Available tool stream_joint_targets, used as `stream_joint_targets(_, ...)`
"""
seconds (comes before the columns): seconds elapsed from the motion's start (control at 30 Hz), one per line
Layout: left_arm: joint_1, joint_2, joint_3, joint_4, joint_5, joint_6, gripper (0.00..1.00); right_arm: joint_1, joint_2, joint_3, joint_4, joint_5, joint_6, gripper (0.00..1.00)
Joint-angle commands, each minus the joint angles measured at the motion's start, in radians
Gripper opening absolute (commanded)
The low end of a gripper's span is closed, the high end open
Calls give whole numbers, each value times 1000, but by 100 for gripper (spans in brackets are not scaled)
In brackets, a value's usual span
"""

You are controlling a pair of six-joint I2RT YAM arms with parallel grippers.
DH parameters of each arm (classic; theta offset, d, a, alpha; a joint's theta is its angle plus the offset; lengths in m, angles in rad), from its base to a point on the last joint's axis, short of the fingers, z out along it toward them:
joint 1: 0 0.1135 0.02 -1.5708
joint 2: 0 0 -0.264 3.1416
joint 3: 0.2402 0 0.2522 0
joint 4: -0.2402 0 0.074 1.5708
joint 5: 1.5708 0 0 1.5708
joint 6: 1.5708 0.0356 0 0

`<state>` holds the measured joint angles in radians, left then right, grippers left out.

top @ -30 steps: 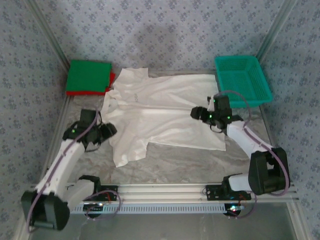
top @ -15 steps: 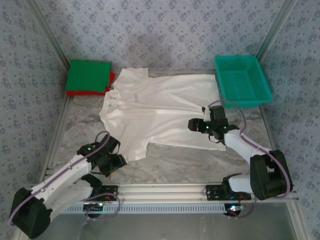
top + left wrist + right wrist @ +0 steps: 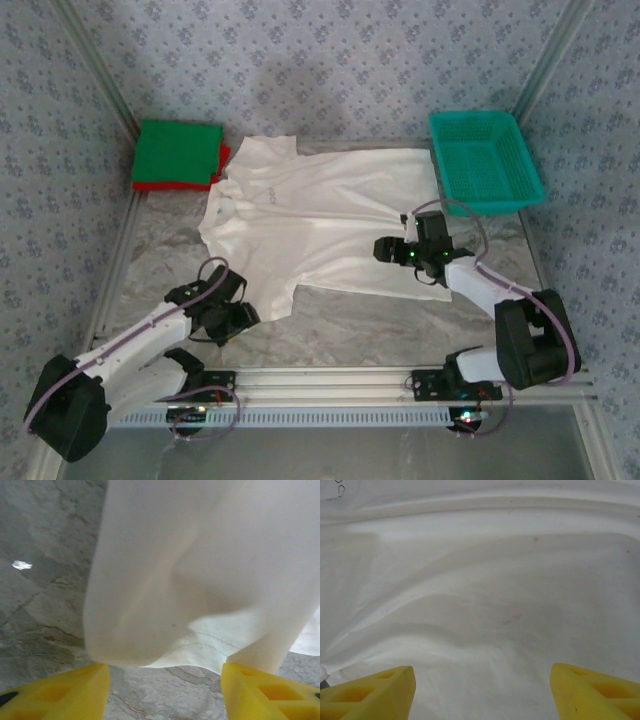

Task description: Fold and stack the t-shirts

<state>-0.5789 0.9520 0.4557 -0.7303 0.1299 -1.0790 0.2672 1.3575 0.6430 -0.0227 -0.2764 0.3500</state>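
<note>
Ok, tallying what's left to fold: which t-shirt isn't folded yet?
The off-white t-shirt, spread open in the middle; the green t-shirt lies folded square atop the red t-shirt at the far left.

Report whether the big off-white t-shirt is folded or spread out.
Spread out. The off-white t-shirt lies flat on the table, wrinkled, with both sleeves sticking out to the sides.

From high up behind the arms (image 3: 480, 285) we're looking down across the whole counter (image 3: 330, 335). On the left wrist we're peering down, super close, at an edge of the off-white t-shirt (image 3: 320, 215) over bare counter. On the right wrist we're staring at that same shirt's flat cloth, just as close.
</note>
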Motion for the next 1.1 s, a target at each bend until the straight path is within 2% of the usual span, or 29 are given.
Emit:
stream_joint_targets(0.0, 22, -8, 47, -100, -36, 44, 60, 6, 27, 22, -2, -4, -9, 74)
stream_joint_targets(0.13, 53, -15, 67, -149, -41, 75, 60, 7, 47, 26, 9, -3, -4, 74)
stream_joint_targets(0.4, 61, 38, 34, -31, -19, 105, 60, 10, 65, 23, 23, -14, 11, 74)
stream_joint_targets(0.53, 62, 64, 29, 22, -9, 109, 56, 10, 65, 17, 30, -13, 17, 74)
stream_joint_targets(0.67, 61, 81, 25, 28, -17, 126, 47, 9, 65, 15, 35, -22, 25, 74)
stream_joint_targets(0.83, 61, 78, 15, 16, -29, 139, 40, 9, 56, 12, 29, -24, 30, 74)
stream_joint_targets(0.93, 61, 74, 8, 17, -30, 136, 28, 8, 34, 12, 14, -26, 32, 74)
stream_joint_targets(1.0, 62, 68, 16, 9, -33, 135, 16, 5, 3, 17, -19, -28, 44, 74)
stream_joint_targets(1.07, 61, 54, 30, -8, -46, 140, 10, 2, -49, 15, -54, -18, 60, 75)
